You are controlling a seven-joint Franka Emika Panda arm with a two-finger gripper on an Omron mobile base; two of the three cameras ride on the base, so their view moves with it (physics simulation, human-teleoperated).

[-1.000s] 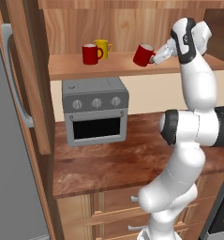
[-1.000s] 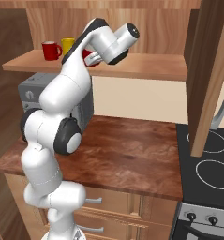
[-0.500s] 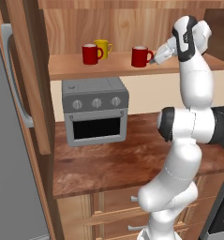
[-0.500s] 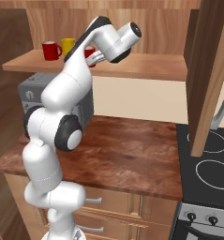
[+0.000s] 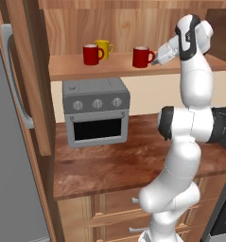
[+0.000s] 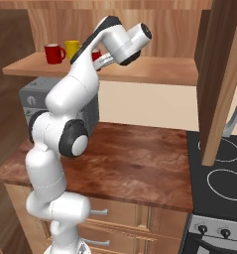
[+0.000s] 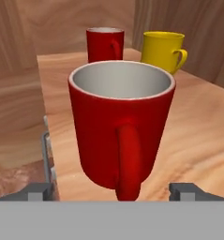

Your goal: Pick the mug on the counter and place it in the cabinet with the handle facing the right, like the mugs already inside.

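Two dark fingertips (image 7: 36, 191) are seen at the bottom of the hand view, spread wide to either side of the handle (image 7: 128, 161) without touching it, so the gripper (image 7: 113, 191) holds nothing. Just beyond them the mug (image 7: 120, 119) is set upright on the shelf board of the cabinet (image 7: 202, 136), its loop turned toward the hand, which reaches in from the right; the required facing is judged met. Farther back a second red mug (image 7: 105, 43) and a yellow mug (image 7: 163, 50) are lined up. Below, the counter (image 5: 119, 163) is left with a toaster oven (image 5: 96, 111).
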